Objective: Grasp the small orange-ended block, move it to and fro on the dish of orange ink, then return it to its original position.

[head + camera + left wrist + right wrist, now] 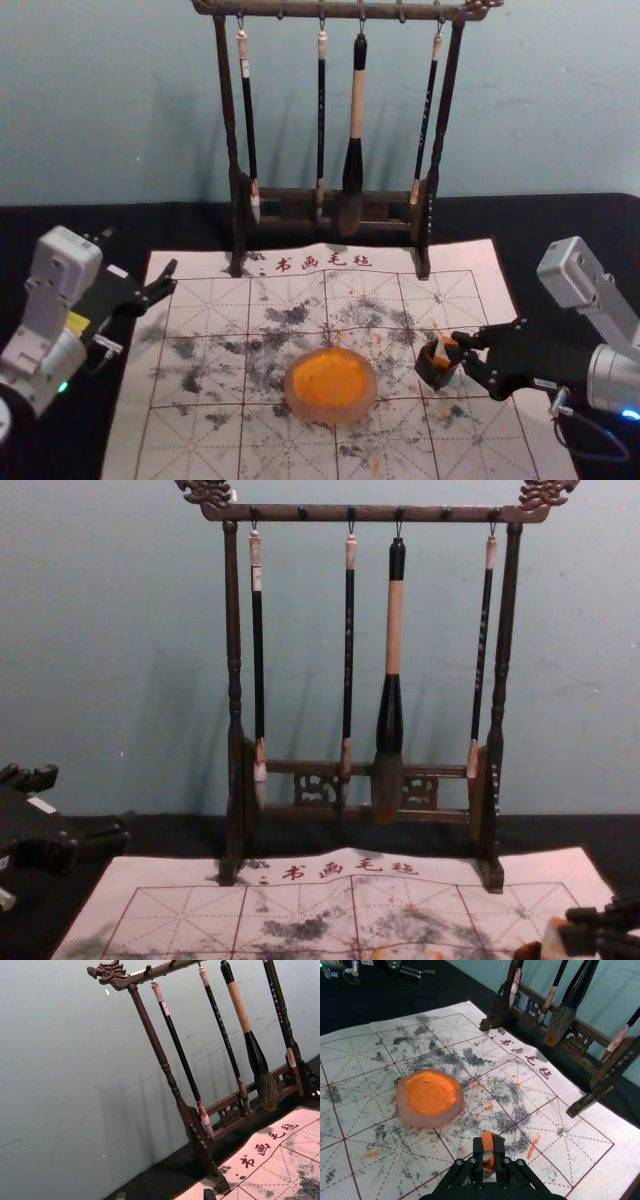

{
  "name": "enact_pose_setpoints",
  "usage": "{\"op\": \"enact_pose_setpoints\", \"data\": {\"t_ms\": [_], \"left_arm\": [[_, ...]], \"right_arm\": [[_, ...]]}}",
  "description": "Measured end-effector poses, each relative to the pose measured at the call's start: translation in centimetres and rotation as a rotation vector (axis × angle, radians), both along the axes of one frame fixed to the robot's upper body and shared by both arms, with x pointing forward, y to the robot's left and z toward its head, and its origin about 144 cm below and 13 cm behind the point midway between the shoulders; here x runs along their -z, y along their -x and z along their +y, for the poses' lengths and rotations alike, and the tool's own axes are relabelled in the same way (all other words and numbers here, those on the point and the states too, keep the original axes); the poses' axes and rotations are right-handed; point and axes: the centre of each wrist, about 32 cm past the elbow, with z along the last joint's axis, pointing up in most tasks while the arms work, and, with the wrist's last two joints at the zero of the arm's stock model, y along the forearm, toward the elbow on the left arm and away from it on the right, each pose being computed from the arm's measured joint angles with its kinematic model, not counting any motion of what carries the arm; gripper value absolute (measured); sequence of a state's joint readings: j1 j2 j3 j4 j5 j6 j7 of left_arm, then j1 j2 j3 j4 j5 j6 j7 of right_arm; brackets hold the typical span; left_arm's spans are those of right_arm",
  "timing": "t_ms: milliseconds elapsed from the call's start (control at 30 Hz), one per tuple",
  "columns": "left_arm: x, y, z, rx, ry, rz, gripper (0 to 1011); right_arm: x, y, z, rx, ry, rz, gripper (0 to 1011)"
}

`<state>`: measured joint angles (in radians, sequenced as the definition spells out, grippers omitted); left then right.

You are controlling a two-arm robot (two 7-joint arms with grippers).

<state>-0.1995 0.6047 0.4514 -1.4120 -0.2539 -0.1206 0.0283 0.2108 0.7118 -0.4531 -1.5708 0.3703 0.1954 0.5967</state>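
Observation:
In the head view my right gripper [458, 349] is at the mat's right side, shut on the small block [441, 350], pale with orange on it. A dark brown piece [434, 371] shows just below the block; I cannot tell whether it is separate. The right wrist view has the block's orange end [488, 1140] between the fingertips of the right gripper [488, 1149]. The dish of orange ink [330, 383] lies left of the block, apart from it. My left gripper [138, 264] is parked open at the left; its tips edge into the left wrist view, left gripper [165, 1195].
Behind the dish stands a dark wooden rack [232, 130] with several hanging brushes, including a large one [355, 150]. The gridded white mat [190, 430], stained with ink, lies on a black table [50, 222].

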Motion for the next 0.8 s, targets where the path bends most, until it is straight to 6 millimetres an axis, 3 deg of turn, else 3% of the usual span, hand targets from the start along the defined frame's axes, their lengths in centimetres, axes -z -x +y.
{"op": "enact_pose_setpoints", "data": {"t_ms": [800], "left_arm": [[0.00, 0.00, 0.00, 0.000, 0.000, 0.000, 1001]], "right_arm": [[0.51, -0.37, -0.01, 0.005, 0.016, 0.017, 104]]}}
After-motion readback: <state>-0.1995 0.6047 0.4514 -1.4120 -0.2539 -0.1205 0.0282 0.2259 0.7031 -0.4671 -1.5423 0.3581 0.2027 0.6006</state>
